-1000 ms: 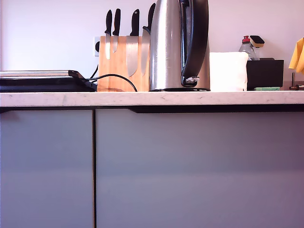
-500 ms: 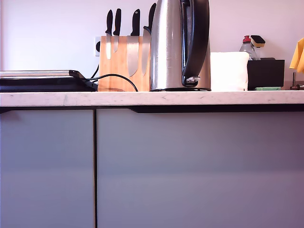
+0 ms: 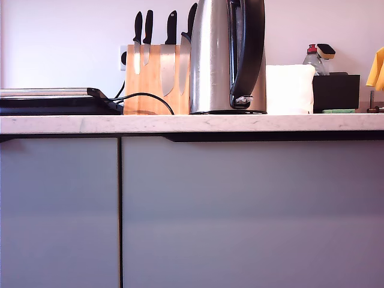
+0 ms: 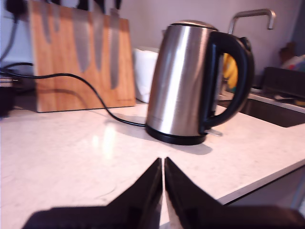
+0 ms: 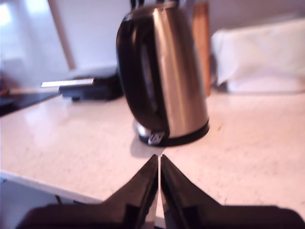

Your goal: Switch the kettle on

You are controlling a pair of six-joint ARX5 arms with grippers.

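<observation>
1. One kettle (image 3: 219, 60) stands upright on the pale countertop (image 3: 180, 124), just in front of the wooden knife block (image 3: 156, 78), its black loop handle (image 3: 249, 48) toward the exterior view's right.
2. Its brushed steel body looks rigid, smooth and likely slippery; it probably carries weight if filled, so pushing the body could slide it on its black base (image 4: 175, 136).
3. No lifting seems needed: the small switch (image 5: 156, 138) at the handle's foot is the place to press, and it should give under a light downward touch.
4. My second gripper (image 5: 158, 164) has its jaws closed together on nothing, pointing at that switch and near it; my first gripper (image 4: 163, 169) is likewise closed and empty, farther off, facing the kettle's side.
5. A black cord (image 4: 86, 88) trails across the countertop toward the base; bare countertop lies open before both grippers.
6. The countertop edge sits just beneath the grippers, and a white block (image 3: 289, 90) and a sink tap (image 4: 252, 16) stand behind.
</observation>
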